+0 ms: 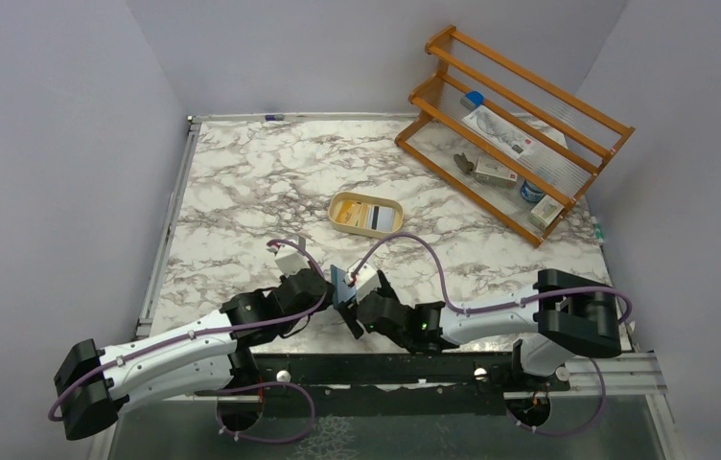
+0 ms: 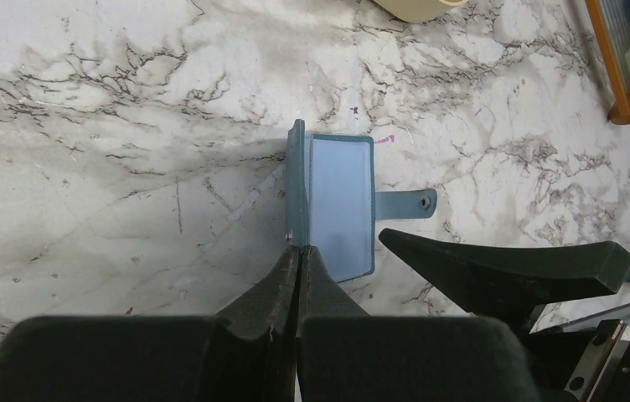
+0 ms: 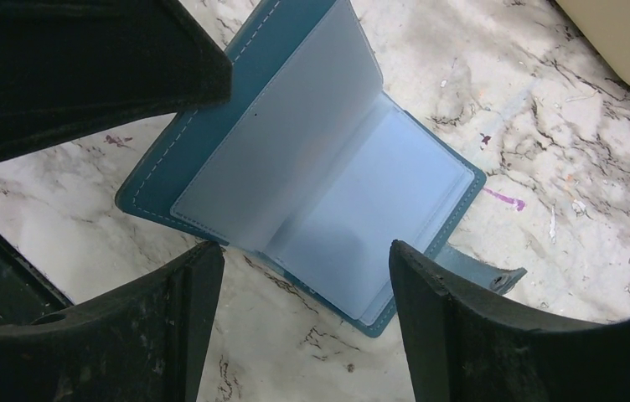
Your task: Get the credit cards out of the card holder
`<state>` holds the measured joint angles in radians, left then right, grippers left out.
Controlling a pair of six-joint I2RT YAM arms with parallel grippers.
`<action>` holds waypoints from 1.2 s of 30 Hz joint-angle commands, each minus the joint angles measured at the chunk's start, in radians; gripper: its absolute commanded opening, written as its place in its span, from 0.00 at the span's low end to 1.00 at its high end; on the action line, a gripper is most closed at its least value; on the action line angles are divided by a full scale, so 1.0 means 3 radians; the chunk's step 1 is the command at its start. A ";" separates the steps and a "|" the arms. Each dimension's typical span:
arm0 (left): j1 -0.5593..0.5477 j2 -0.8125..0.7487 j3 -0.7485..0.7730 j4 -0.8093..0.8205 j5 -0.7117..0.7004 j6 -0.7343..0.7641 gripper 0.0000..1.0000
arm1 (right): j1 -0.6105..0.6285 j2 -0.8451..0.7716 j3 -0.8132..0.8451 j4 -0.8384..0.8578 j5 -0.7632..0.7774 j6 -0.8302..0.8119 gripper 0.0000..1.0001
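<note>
Left tool (image 2: 299, 251) pinches the card holder (image 2: 341, 201) cover; right tool (image 3: 305, 251) gapes beside, dish (image 1: 337, 203) beyond.

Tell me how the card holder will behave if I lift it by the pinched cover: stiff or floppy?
Probably floppy at the hinge: the card holder stands open, one cover pinched by the left gripper, so the free half would likely swing. Its pale pockets look thin and smooth, perhaps slippery.
</note>
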<state>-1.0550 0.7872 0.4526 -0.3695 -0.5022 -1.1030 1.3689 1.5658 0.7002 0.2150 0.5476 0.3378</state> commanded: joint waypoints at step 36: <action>0.0004 -0.0019 0.0031 -0.0139 -0.0095 -0.0179 0.00 | -0.0068 -0.0027 -0.0006 0.0316 0.0132 -0.0544 0.78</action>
<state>-1.0550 0.7876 0.4526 -0.3767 -0.5022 -1.1061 1.3537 1.5543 0.6895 0.2497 0.5186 0.1963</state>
